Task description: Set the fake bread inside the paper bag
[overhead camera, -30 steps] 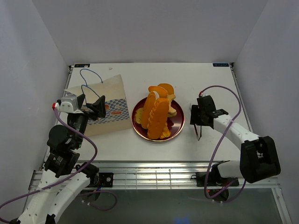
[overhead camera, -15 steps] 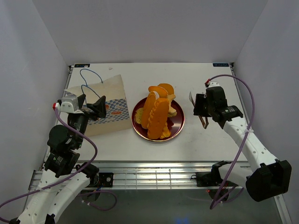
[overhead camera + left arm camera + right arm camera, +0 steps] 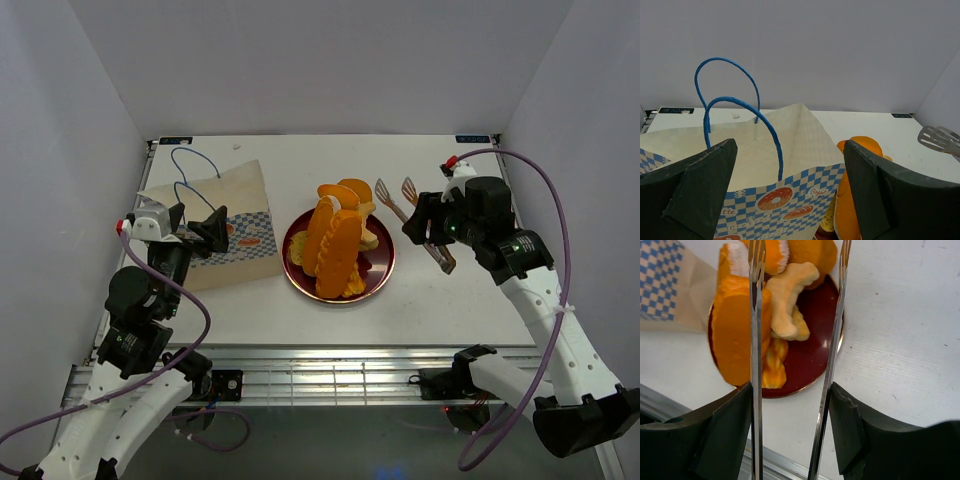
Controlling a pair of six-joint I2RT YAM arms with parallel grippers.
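The fake bread [image 3: 335,245] is a pile of glossy orange loaves and pieces on a dark red plate [image 3: 386,268] at the table's middle. The paper bag [image 3: 245,205] stands upright to its left, blue handles toward the back. My left gripper [image 3: 200,232] is open and empty, hovering at the bag's near edge; its view shows the bag [image 3: 790,145] and bread [image 3: 855,200]. My right gripper [image 3: 432,228] holds metal tongs [image 3: 400,200], whose open tips hang right of the bread. In the right wrist view the tongs [image 3: 756,340] straddle the bread [image 3: 735,330] and plate [image 3: 815,355].
White walls enclose the table on three sides. A metal rail [image 3: 330,370] runs along the near edge. The right arm's purple cable [image 3: 545,220] loops above the table's right side.
My right gripper has lifted the tongs off the table at the right and swung them up and left, tips now toward the bread. The left arm has not moved.
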